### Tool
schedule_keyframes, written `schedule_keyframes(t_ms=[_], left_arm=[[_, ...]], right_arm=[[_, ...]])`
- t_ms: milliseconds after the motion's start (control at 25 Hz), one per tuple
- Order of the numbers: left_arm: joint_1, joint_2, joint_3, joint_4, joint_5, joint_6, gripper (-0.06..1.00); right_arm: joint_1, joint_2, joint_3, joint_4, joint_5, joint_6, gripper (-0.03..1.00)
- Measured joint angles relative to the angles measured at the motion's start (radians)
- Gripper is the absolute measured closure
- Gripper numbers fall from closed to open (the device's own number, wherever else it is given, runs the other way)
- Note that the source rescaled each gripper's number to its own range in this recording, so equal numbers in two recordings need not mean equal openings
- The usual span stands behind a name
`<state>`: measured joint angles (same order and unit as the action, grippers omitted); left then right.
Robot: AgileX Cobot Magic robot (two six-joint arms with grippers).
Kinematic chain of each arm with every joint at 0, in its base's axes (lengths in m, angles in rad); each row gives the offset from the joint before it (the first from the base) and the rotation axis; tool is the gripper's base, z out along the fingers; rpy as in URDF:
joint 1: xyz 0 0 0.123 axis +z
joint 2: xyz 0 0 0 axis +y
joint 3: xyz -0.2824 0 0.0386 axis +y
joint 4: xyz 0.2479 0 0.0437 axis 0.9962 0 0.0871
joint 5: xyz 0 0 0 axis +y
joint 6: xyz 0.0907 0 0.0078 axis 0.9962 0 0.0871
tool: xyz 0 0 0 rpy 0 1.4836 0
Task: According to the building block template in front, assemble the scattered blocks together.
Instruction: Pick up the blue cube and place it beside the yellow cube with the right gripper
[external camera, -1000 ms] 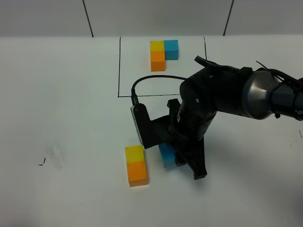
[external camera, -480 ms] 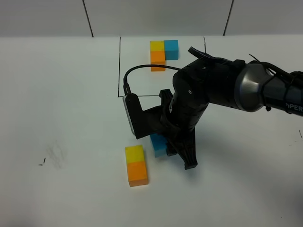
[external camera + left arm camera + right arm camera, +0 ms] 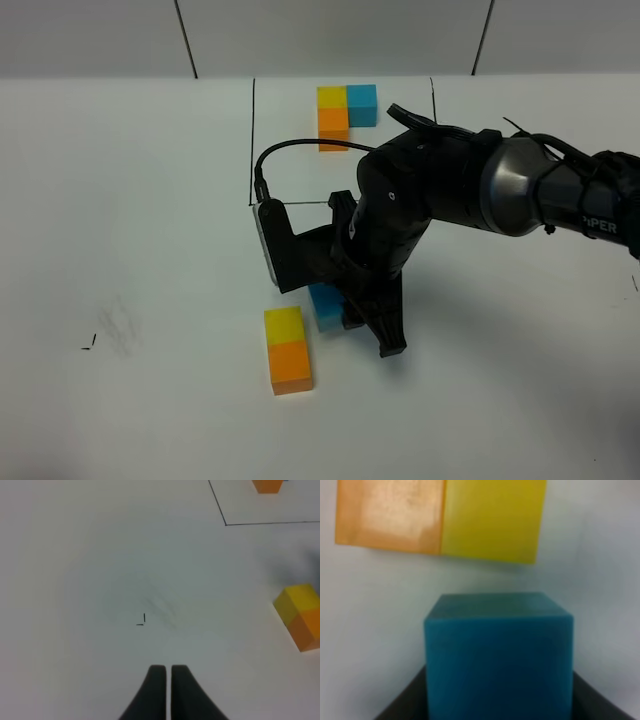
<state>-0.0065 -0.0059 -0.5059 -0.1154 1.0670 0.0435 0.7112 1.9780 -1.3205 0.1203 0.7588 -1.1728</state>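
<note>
on the white bench, the right tool grips the blue block, now carried closer to the yellow block joined to the orange block; only a small gap remains. the template sits at the far edge. the left tool is closed, empty.

Bright, even light with soft shadows; the right wrist close-up is blurred

The high camera looks down on the table from its near edge. The left wrist camera faces twelve o'clock, low. The right wrist camera sits close behind the blue cube. All share the yellow-orange pair.
</note>
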Motion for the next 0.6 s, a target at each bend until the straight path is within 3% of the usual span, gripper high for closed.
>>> schedule_keyframes(t_ms=[600], left_arm=[[0.0,0.0,0.0,0.0,0.0,0.0,0.94]], right_arm=[[0.0,0.025,-0.008,0.033,0.001,-0.022,0.44]])
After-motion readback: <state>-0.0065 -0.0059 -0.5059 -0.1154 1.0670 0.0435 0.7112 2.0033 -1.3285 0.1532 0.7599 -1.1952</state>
